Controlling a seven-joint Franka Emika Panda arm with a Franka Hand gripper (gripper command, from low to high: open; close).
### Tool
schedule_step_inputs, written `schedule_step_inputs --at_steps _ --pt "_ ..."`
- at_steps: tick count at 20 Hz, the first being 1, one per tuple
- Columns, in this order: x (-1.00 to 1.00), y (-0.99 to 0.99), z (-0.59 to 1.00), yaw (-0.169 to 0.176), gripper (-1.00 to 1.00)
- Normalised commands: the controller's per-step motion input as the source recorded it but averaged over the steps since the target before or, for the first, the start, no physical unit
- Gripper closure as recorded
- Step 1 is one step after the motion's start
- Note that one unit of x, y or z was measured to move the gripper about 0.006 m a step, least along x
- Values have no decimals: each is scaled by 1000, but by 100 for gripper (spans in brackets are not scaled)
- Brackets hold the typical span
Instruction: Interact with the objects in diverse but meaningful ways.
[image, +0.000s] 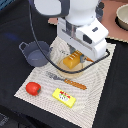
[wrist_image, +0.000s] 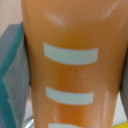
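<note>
Right, my gripper (image: 76, 59) sits on the golden ridged bread loaf (image: 71, 61); the loaf is in its grasp; red tomato (image: 33, 88) at eight o'clock.

- The exterior view is evenly and fairly brightly lit, soft all over with low detail; edges look smeared.
- The white robot arm (image: 75, 20) in the upper middle of the frame is close to washed out, with little surface detail.
- The pot (image: 36, 53) casts only a faint, short shadow on the striped placemat (image: 95, 85).
- The wrist view is filled by the bread loaf (wrist_image: 72, 65), heavily out of focus.
- Pale glare patches sit on the loaf near the top of the frame.
</note>
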Motion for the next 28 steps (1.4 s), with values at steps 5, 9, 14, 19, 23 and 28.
schedule_step_inputs --at_steps 5,9,14,19,23,28 --pt "-174 -86 -267 19 100" --pt "-340 -19 -190 39 -100" --pt "146 73 187 0 -100" --pt "468 231 640 -11 -100" --pt "566 451 927 -19 -100" --pt "642 739 583 -4 -100"
